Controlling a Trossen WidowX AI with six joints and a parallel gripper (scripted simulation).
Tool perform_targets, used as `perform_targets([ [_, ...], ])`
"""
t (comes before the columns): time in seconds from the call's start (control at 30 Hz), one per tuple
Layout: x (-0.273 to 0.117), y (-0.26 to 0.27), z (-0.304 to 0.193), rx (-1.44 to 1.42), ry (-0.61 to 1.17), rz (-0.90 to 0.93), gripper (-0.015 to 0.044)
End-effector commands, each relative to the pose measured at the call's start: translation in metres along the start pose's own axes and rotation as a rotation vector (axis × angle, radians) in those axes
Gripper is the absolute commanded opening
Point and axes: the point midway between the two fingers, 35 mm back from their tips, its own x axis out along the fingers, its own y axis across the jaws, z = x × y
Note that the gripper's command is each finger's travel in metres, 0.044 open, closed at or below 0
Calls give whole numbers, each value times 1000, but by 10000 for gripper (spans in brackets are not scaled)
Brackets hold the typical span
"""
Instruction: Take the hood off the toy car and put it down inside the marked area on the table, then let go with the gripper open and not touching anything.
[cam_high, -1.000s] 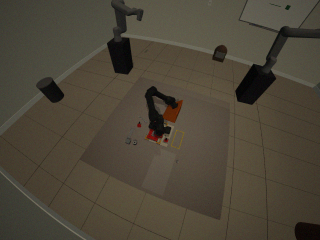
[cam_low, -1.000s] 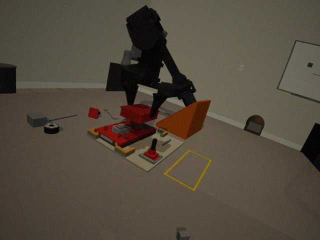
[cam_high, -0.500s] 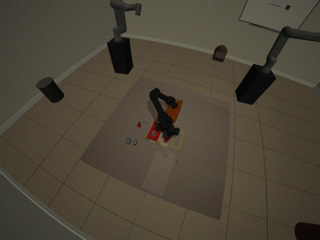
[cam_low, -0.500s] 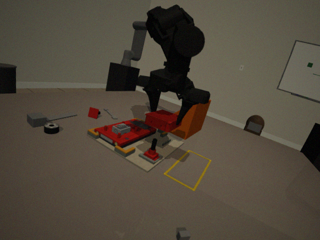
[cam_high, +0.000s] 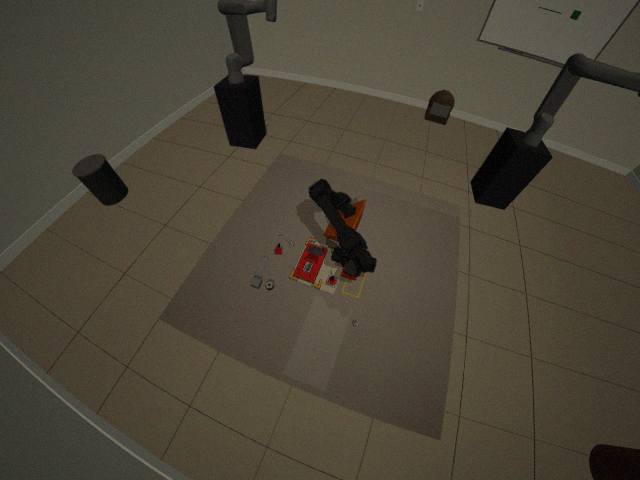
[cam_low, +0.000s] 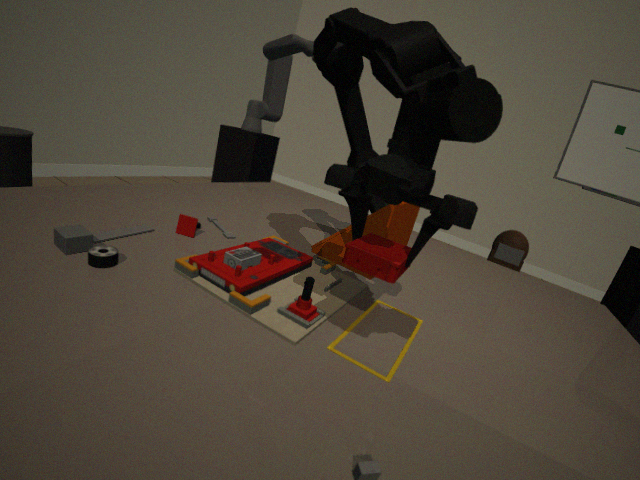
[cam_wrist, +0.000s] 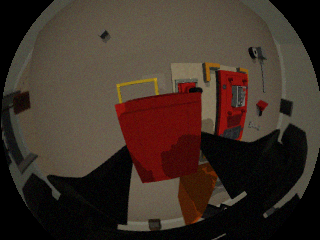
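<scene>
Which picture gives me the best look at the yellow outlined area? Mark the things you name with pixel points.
The exterior view: it shows all four sides of the yellow outline (cam_high: 351, 295) (cam_low: 358, 364) (cam_wrist: 137, 81). In the top view it looks small, its far end hidden by the arm and hood; in the wrist view, the hood covers its lower part.

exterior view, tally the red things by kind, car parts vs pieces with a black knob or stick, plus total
car parts: 2 (hood, car body)
red pieces with black knob or stick: 2 (one on the board, one off it)
total: 4
</scene>
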Motion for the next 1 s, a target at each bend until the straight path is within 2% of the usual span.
perform_targets([
  [0.0, 1, 17, -7, 12, 1, -3, 0],
  [0.2, 4, 36, -16, 17, 4, -13, 0],
  [0.97, 16, 36, -15, 17, 4, -12, 0],
])
